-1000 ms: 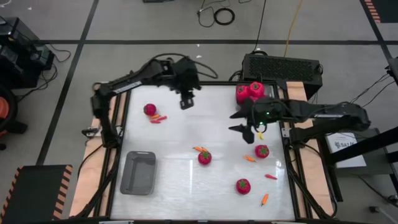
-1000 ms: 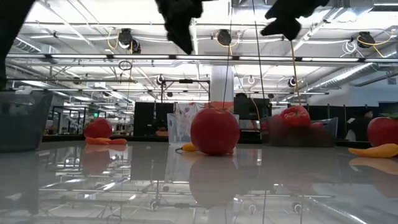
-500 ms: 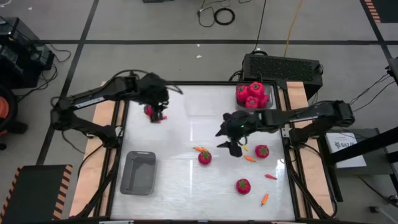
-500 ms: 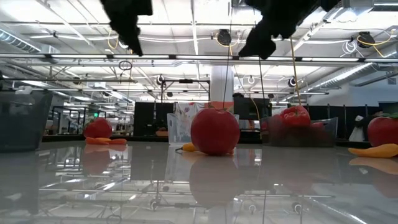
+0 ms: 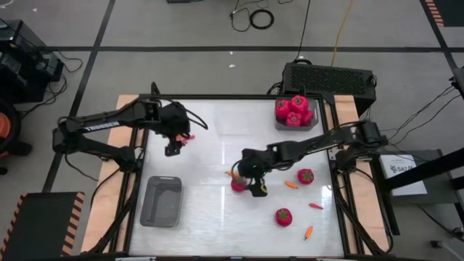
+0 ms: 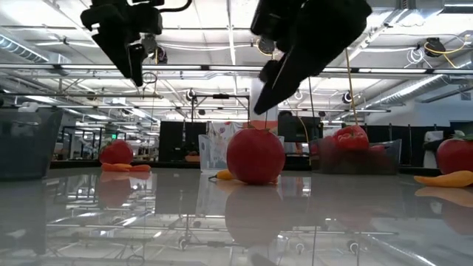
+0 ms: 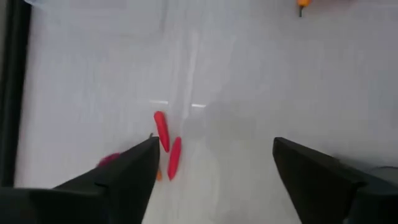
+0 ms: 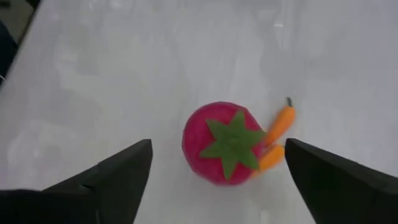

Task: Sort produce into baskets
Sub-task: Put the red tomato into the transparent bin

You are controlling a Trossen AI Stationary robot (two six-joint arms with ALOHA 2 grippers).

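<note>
Two dark jointed arms, black cables, white lettering

We see the left gripper (image 5: 172, 142) now over the small red peppers (image 7: 166, 144) at the table's far left, having swung there from the far middle, its fingers spread wider than before. The right gripper (image 5: 253, 183) has travelled left from beside the far-right basket (image 5: 312, 123) to hover over the middle tomato (image 8: 224, 143), its fingers also wider apart.
</note>
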